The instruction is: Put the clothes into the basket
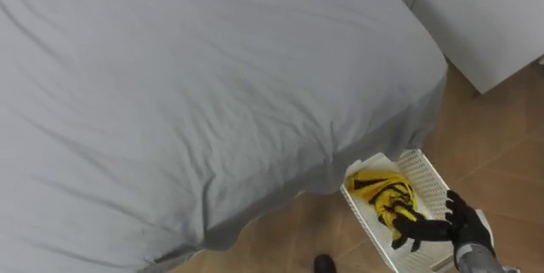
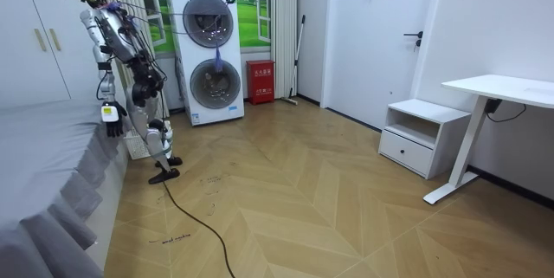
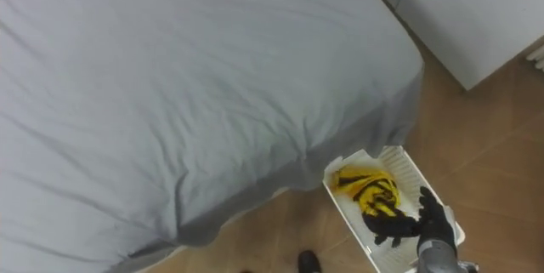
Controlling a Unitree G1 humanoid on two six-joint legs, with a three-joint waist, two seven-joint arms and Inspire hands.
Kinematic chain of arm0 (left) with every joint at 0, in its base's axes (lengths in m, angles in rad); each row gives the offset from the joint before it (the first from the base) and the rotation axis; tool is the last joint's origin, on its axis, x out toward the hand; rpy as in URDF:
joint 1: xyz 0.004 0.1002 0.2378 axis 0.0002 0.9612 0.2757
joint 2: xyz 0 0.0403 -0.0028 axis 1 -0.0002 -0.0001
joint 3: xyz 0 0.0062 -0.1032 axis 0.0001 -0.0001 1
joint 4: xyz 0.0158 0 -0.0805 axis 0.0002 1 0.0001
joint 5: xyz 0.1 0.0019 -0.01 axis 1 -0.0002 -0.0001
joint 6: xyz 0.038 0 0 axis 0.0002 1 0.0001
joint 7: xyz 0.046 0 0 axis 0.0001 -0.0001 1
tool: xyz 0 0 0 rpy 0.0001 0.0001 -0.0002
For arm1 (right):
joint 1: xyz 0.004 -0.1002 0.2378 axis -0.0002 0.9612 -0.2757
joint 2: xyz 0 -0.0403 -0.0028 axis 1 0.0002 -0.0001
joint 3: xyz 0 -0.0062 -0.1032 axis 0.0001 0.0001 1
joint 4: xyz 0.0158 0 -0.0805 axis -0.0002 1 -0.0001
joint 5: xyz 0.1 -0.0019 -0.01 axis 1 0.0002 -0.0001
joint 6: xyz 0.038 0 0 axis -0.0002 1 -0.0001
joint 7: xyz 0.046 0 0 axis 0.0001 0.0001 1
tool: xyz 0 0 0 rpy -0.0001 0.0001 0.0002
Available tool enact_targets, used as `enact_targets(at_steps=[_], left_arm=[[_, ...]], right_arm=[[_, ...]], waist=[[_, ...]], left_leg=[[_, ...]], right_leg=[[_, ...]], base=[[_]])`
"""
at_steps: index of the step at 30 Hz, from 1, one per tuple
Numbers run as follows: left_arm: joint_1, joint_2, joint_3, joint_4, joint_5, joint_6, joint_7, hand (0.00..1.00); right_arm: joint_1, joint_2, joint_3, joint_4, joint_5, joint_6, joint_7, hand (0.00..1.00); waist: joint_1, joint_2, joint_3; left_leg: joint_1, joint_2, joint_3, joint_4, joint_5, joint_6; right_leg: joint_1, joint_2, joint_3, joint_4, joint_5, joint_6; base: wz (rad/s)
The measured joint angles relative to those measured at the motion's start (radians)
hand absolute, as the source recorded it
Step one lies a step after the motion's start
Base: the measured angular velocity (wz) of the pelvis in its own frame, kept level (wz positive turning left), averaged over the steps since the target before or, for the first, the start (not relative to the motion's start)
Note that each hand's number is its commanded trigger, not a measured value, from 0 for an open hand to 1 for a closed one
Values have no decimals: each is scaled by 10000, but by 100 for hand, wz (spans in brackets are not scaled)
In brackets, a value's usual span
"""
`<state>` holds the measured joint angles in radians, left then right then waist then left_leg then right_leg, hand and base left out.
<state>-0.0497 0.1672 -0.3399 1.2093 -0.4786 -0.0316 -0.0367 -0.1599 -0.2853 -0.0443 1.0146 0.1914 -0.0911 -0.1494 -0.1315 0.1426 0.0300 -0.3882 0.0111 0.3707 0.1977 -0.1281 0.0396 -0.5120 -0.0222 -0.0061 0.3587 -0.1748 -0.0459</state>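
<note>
The right hand [image 1: 459, 226] hangs low over the white basket [image 1: 425, 171] beside the bed [image 1: 212, 94], fingers loosely spread and gripping nothing, their tips at the yellow-black garment [image 1: 382, 192] lying inside. In the room view the robot stands at the bedside. Placing looks done, so the next move is to lift the hand clear.

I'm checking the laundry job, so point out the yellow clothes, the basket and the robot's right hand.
yellow clothes [image 1: 380, 190]: left eye view, middle of the bundle.
basket [image 1: 424, 171]: left eye view, its far lattice wall.
right hand [image 1: 466, 224]: left eye view, back of the hand.
</note>
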Motion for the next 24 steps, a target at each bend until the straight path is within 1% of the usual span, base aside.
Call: enact_targets(at_steps=[2, 5, 7, 10, 11, 12, 13, 14, 15, 16, 17, 18, 19, 20, 21, 22, 23, 24], left_arm=[[12, 13, 4, 0, 0, 3, -17, 0], [112, 35, 13, 0, -2, -14, -41, 0], [218, 46, 34, -47, 19, -62, -41, 0], [451, 46, 91, -133, 29, -210, -40, 0], [594, 58, 187, -211, 29, -278, -46, 0], [751, 69, 248, -314, 141, -306, -53, 0], [810, 70, 260, -342, 202, -326, -59, 0], [912, 70, 308, -351, 306, -365, -113, 0], [1048, 67, 444, -369, 436, -397, -152, 0], [1141, 68, 534, -446, 480, -400, -152, 0], [1331, 89, 705, -516, 546, -410, -150, 0], [1479, 98, 898, -535, 589, -406, -147, 0], [1508, 103, 964, -536, 591, -403, -142, 0], [1584, 107, 1015, -530, 606, -396, -119, 0], [1639, 103, 1016, -546, 604, -392, -100, 0], [1635, 100, 1030, -564, 602, -392, -95, 0], [1631, 97, 1116, -586, 638, -393, -92, 0], [1628, 96, 1337, -588, 846, -394, -91, 0]], right_arm=[[58, 2, 7, 137, 16, -38, 1, 0], [220, -5, 9, 302, 89, -46, 7, 0], [437, -5, 6, 311, 116, -57, 13, 0], [847, 4, -35, 321, 191, -97, 183, 0], [1022, 26, -34, 319, 281, -109, 244, 0], [1214, 62, -53, 340, 300, -108, 317, 0], [1311, 76, -75, 343, 296, -108, 358, 0], [1484, 125, -195, 354, 275, -104, 473, 0], [1663, 143, -200, 364, 311, -102, 615, 0], [1730, 160, -201, 372, 361, -99, 673, 0], [1865, 230, -204, 375, 396, -80, 717, 0], [2013, 325, -192, 418, 389, -29, 788, 0], [2063, 372, -170, 465, 372, -25, 838, 0], [2159, 415, -140, 717, 322, -23, 996, 0], [2249, 443, -137, 899, 291, 15, 1105, 0], [2285, 461, -140, 955, 251, 22, 1131, 0], [2332, 513, -138, 1056, 158, 59, 1196, 0], [2400, 615, -137, 1061, 73, 67, 1218, 0]], waist=[[33, 85, -6], [53, 140, -16], [30, 132, -15], [-13, 92, -26], [-12, 24, -40], [-63, -61, -55], [-101, -99, -59], [-106, -228, -115], [-74, -410, -150], [-69, -499, -170], [-64, -716, -223], [-52, -961, -282], [-62, -1059, -321], [-62, -1221, -403], [-16, -1321, -427], [7, -1361, -416], [73, -1434, -369], [237, -1485, -310]], left_leg=[[63, -32, 2, -6, 0, 0], [390, -64, -4, -68, 0, 0], [704, -81, -8, -151, 0, -1], [1317, -83, -12, -279, -2, -4], [1583, -80, -18, -319, -3, -5], [1815, -79, -214, -316, -3, -4], [1932, -76, -327, -325, -3, -5], [2150, -83, -474, -345, -4, -5], [2380, -91, -531, -369, -4, -6], [2509, -93, -606, -386, -5, -8], [2758, -103, -795, -426, -9, -13], [3024, -95, -841, -465, -34, -51], [3108, -89, -860, -462, -51, -76], [3253, -84, -912, -454, -102, -149], [3365, -90, -1109, -451, -176, -227], [3428, -89, -1208, -454, -208, -234], [3556, -96, -1321, -464, -231, -230], [3651, -104, -1331, -482, -235, -227]], right_leg=[[50, -8, 12, 1, -20, 25], [363, -22, 9, -22, -78, 37], [670, -33, -18, -49, -149, 41], [1457, -29, -214, -418, -163, 27], [1816, -28, -289, -573, -167, 23], [2203, -45, -432, -775, -167, 22], [2406, -57, -526, -865, -167, 23], [2729, -66, -615, -1031, -168, 24], [3027, -73, -712, -1134, -173, 29], [3227, -73, -767, -1236, -173, 29], [3611, -64, -826, -1424, -172, 28], [3991, -43, -934, -1632, -167, 19], [4173, -42, -1041, -1748, -161, 13], [4456, -32, -1217, -1901, -159, 15], [4675, -21, -1386, -1981, -166, 25], [4795, -11, -1462, -2057, -165, 25], [4962, -6, -1495, -2084, -175, 42], [5058, -13, -1495, -2086, -183, 55]], base=[[-2], [-5], [2], [13], [22], [29], [35], [29], [24], [23], [28], [31], [37], [44], [45], [35], [17], [12]])
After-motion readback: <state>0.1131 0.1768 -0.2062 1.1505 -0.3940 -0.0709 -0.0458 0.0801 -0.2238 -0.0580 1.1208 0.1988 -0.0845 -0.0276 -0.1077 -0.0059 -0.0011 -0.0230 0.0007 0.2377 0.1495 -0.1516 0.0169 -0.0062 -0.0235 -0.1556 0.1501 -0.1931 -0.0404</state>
